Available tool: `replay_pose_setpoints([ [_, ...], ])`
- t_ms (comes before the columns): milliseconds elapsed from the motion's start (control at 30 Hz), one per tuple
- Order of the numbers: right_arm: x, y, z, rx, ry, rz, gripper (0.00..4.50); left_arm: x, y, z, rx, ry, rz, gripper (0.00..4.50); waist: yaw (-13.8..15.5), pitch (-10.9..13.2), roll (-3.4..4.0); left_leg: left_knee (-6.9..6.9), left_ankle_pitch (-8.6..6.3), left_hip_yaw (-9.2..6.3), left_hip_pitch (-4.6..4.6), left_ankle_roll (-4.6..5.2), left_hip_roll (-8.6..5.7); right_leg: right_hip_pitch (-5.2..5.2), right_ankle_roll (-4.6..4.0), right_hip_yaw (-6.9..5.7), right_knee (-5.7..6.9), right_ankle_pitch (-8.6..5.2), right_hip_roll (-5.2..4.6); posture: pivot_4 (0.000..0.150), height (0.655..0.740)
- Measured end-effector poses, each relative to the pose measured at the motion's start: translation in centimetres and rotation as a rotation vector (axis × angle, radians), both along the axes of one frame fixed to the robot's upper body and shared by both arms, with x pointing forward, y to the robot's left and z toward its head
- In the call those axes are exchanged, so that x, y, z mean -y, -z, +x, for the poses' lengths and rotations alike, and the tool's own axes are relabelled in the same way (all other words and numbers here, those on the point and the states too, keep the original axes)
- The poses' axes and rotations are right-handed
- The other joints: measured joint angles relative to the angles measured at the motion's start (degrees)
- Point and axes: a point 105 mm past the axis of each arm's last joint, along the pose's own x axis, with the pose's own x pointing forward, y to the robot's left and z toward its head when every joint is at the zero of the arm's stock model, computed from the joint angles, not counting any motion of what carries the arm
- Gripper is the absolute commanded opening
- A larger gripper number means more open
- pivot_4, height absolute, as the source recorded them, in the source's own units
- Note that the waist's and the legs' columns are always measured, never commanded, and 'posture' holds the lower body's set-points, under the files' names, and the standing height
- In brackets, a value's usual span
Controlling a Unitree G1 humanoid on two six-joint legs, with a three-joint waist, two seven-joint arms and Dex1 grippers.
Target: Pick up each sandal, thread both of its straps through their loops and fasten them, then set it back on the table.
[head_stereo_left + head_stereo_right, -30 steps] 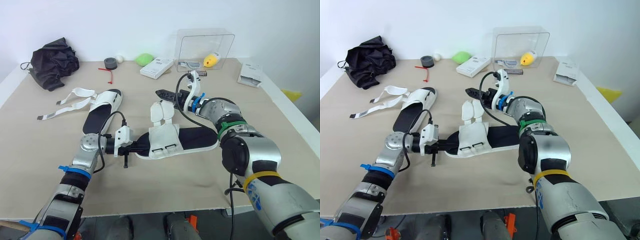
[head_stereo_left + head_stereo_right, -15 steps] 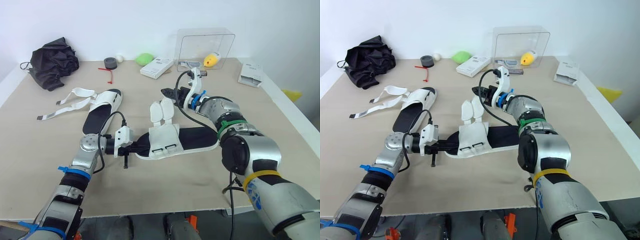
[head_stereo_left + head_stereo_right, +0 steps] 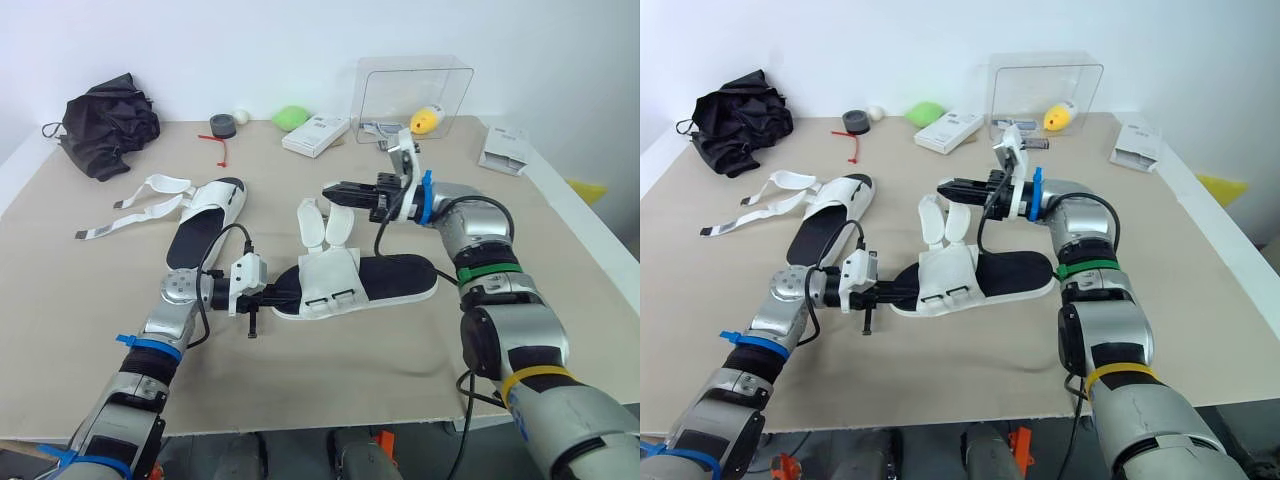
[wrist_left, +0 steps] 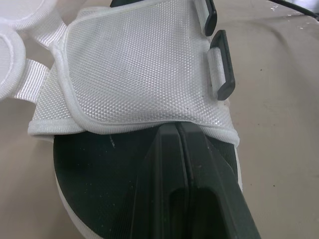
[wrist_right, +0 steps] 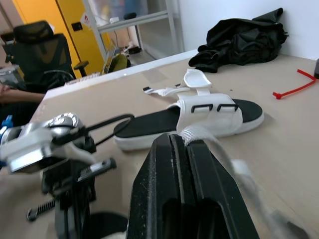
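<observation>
In the left eye view, the sandal (image 3: 390,276) is seen lying on the table (image 3: 330,370) between the arms. The left gripper (image 3: 292,296) is laid on its toe end. The right gripper (image 3: 330,188) is held over its raised straps (image 3: 340,226). A second sandal (image 3: 205,215) is seen well apart, on the left.

In the left wrist view, the fingers (image 4: 199,164) are shown pressed together over the insole (image 4: 99,169), just short of the upper (image 4: 139,69).

In the right wrist view, the fingers are shown clamped narrowly on one white strap.
</observation>
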Motion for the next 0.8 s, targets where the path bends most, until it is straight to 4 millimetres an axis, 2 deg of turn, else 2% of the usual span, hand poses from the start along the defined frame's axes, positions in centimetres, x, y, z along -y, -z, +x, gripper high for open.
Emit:
replay_pose_setpoints([
  [100,0.6,-0.2,-0.7,0.016,-0.016,-0.002,0.08,0.0,0.0,0.1,-0.003,0.002,0.001,0.0,0.04,0.0,0.0,0.01,0.0,-0.01,0.01,0.0,0.0,0.0,-0.02,-0.01,0.01,-0.01,0.0,0.15,0.74],
  [167,0.3,1.4,-5.4,0.075,-0.187,-0.095,0.08,0.5,-0.1,0.2,-0.007,0.02,0.002,0.0,0.51,-0.01,0.02,0.08,-0.01,-0.13,-0.12,0.0,-0.03,0.0,0.06,-0.13,-0.01,-0.08,-0.02,0.15,0.74],
  [233,0.3,2.2,-6.7,0.082,-0.22,-0.141,0.08,0.5,0.0,0.2,-0.009,0.022,0.001,0.0,0.74,-0.01,0.01,0.13,-0.02,-0.18,-0.13,-0.01,-0.02,0.02,0.11,-0.19,-0.01,-0.11,-0.03,0.15,0.74],
  [367,0.5,6.8,-11.2,0.083,-0.338,-0.35,0.08,0.6,0.0,0.2,-0.012,0.037,0.003,0.0,1.09,-0.02,0.03,0.13,-0.06,-0.14,-0.12,-0.05,-0.02,-0.02,0.07,-0.15,-0.01,-0.19,-0.01,0.15,0.74],
  [467,0.3,7.2,-12.4,0.191,-0.394,-0.462,0.08,0.8,-0.1,0.2,-0.009,0.044,0.007,0.0,0.81,-0.06,0.06,0.13,-0.06,-0.13,0.03,-0.05,0.03,0.06,0.02,-0.15,0.01,-0.17,0.07,0.15,0.74],
  [567,0.1,7.5,-12.8,0.261,-0.421,-0.521,0.08,0.8,0.0,0.2,-0.014,0.046,0.007,0.0,0.85,-0.15,0.01,0.13,-0.06,-0.16,0.16,-0.05,0.04,0.19,-0.02,-0.2,0.0,-0.19,0.08,0.15,0.74],
  [667,0.0,7.5,-12.3,0.293,-0.418,-0.555,0.91,0.8,0.2,0.3,-0.02,0.044,0.009,0.0,0.84,-0.31,-0.06,0.13,-0.06,-0.12,0.26,-0.05,0.04,0.26,-0.02,-0.15,0.0,-0.19,0.06,0.15,0.74],
  [733,-0.1,7.8,-11.5,0.28,-0.403,-0.587,1.68,0.9,0.3,0.3,-0.022,0.047,0.016,0.0,0.87,-0.38,-0.14,0.13,-0.06,-0.1,0.36,-0.05,0.04,0.36,-0.04,-0.15,0.0,-0.18,0.06,0.15,0.74],
  [800,0.5,8.7,-10.8,0.236,-0.382,-0.617,2.7,0.9,0.4,0.3,-0.027,0.045,0.015,0.0,0.97,-0.38,-0.17,0.13,-0.06,-0.09,0.36,-0.05,0.04,0.36,-0.06,-0.14,0.0,-0.17,0.05,0.15,0.74],
])
